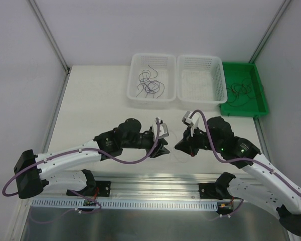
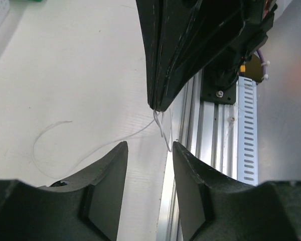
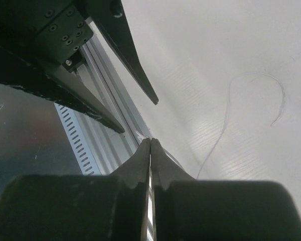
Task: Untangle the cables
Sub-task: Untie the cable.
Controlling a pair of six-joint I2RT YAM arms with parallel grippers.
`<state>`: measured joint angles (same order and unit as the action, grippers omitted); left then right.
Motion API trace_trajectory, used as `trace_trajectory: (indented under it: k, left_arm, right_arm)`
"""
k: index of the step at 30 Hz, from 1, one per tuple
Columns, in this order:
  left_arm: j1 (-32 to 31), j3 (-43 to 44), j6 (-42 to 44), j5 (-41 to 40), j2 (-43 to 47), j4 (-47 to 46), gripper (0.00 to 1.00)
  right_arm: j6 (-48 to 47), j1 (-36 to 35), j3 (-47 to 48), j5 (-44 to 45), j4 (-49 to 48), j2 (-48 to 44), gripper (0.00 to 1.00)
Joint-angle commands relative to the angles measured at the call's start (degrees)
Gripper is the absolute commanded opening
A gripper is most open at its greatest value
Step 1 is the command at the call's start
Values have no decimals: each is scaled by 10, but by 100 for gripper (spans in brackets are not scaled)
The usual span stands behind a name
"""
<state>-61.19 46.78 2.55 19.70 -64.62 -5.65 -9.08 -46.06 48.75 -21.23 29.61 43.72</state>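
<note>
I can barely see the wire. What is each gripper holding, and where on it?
The right gripper pinches a thin pale cable near one end, a short tail hanging past its shut jaws. The left gripper holds nothing.

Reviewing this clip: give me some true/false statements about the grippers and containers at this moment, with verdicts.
1. The right gripper is shut on a thin pale strand. True.
2. The left gripper is clamped shut. False: its jaws stand apart.
3. Dark curly cables lie in the left white mesh basket. True.
4. The green plastic tray sits left of that basket. False: it is at the far right, beyond a second white mesh basket.
5. The tray is empty. False: thin dark wires lie in it.
</note>
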Motion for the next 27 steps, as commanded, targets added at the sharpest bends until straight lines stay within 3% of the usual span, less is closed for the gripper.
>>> trace_trajectory:
  k: [1,15,27]
  left_arm:
    - [-4,31,32,38,5,13,41]
    - [-4,52,79,82,-26,20,42]
    - [-4,71,64,96,-54,20,25]
  right_arm:
    - [-35,-3,24,-21,1,-20,1]
    - [-56,-15,19,-15,1,-34,1]
    - [-59,-24,17,-1,0,-42,1]
